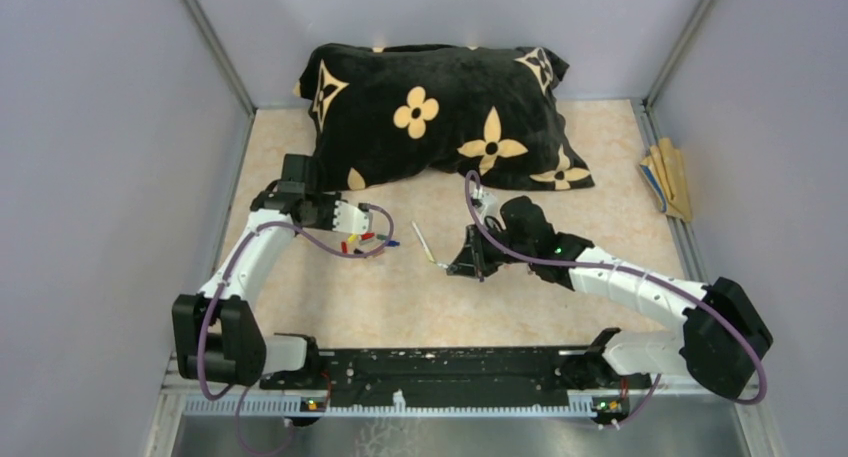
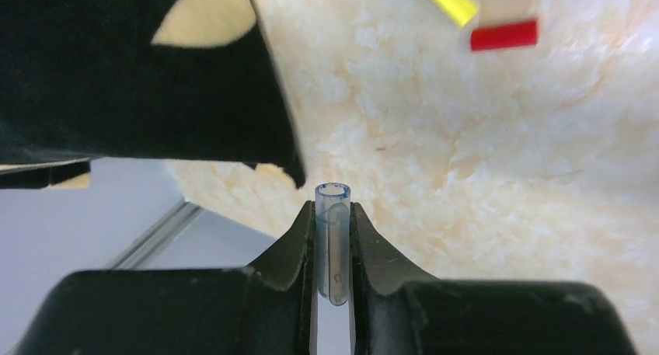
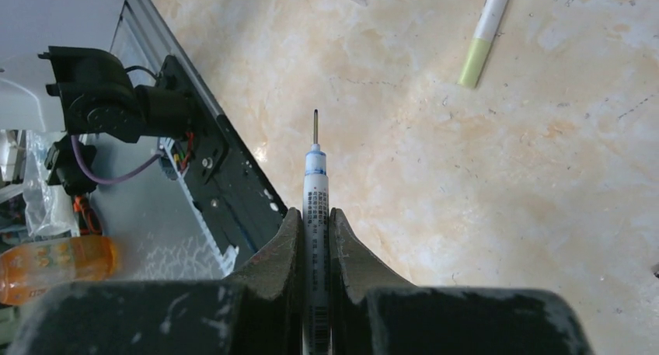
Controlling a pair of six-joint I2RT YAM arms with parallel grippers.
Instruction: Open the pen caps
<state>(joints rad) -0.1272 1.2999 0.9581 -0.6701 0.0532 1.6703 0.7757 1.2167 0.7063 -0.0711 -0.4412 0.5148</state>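
Note:
My left gripper [image 2: 332,207] is shut on a clear, blue-tinted pen cap [image 2: 332,238] whose open end sticks out past the fingertips. Below it on the table lie a yellow cap [image 2: 451,1] and a red cap [image 2: 503,35]. In the top view the left gripper [image 1: 362,215] hangs just above a small cluster of loose coloured caps [image 1: 368,240]. My right gripper [image 3: 315,214] is shut on a white-barrelled pen [image 3: 315,180] with its thin bare tip exposed and pointing away. Another pen [image 3: 482,36] with a yellow-green end lies on the table, left of the right gripper [image 1: 468,260].
A black pillow [image 1: 440,112] with tan flower shapes fills the back of the table, close to the left gripper. Flat tan sticks [image 1: 668,177] lie at the right wall. The black base rail [image 3: 225,176] and an orange bottle [image 3: 54,266] are at the near edge.

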